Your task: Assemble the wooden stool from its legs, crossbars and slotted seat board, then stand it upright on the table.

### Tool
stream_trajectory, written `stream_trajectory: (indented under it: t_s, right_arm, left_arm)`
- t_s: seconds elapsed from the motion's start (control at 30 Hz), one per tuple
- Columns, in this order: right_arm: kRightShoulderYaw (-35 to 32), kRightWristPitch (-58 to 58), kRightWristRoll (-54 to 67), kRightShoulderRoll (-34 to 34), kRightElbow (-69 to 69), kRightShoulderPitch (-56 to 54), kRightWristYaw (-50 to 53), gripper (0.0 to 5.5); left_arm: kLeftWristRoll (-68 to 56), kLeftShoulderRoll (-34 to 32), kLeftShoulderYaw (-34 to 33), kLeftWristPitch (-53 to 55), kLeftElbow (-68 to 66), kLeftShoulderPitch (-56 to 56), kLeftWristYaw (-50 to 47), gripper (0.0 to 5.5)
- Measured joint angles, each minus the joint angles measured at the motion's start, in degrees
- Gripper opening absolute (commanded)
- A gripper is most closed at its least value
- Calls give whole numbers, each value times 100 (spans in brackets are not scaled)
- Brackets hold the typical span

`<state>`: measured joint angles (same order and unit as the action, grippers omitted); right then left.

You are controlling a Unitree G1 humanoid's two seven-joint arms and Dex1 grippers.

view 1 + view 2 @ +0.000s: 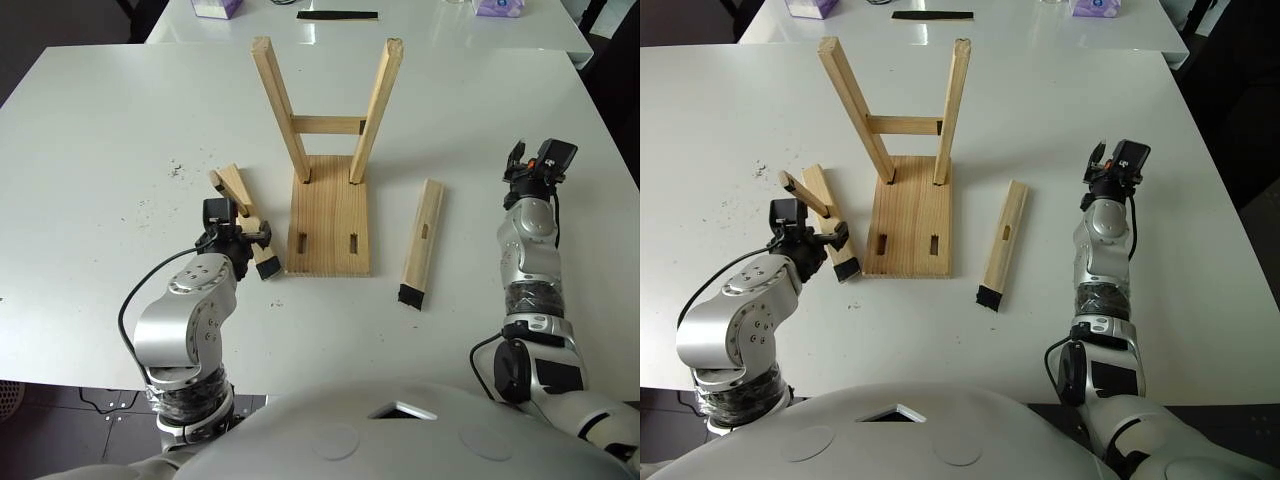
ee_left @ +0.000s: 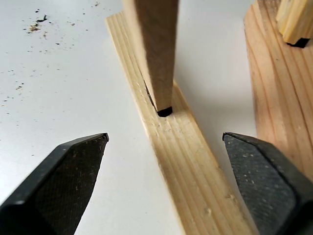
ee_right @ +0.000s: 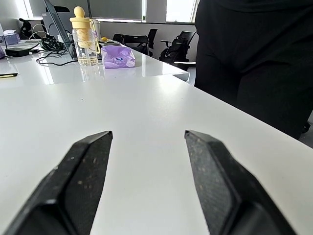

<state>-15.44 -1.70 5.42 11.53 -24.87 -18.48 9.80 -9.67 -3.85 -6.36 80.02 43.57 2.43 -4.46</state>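
- Timber throughout, so I judge every piece light, stiff and dry to the grip (not slippery or fragile, though a thin tenon could snap if levered).
- Seat board (image 1: 328,225) lies flat in the middle of the table (image 1: 120,120). Two upright legs (image 1: 281,110) joined by a crossbar (image 1: 326,125) stand in its far slots, and the two near slots (image 1: 303,241) are empty.
- Left gripper (image 2: 165,139) is spread wide, its pads on either side of the flat leg (image 2: 181,161) just left of the board, with no contact that I can see. A second crossbar (image 2: 154,49) rises at a slant from that leg's mortise.
- Best hold, I think, is across the flat leg's narrow sides near the joint, so that the pair lifts level and the second crossbar does not swing.
- Loose leg (image 1: 422,243) lies to the right of the board, black-capped end nearest the robot.
- Right gripper (image 3: 148,133) rests parted over bare table at the far right, well apart from all the parts.
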Motion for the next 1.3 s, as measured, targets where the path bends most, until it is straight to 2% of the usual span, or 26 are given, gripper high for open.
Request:
stream_trajectory:
  t_s: [0.43, 0.57, 0.93, 1.3]
  right_arm:
    - [21, -27, -114, -1, -153, 0, -47, 272]
    - [69, -69, -133, -25, -186, -2, -45, 272]
    - [36, -350, -142, -537, -20, 327, 415, 272]
    - [-75, -468, 133, -1558, 657, 1040, 1060, 272]
  left_arm:
    - [53, 764, -589, 516, -182, -214, 49, 435]
    - [86, 767, -666, 596, -231, -308, 81, 367]
    - [-64, -378, -357, 939, -536, -426, 661, 205]
    - [-1428, -1898, -770, 894, -1859, -966, 1898, 204]
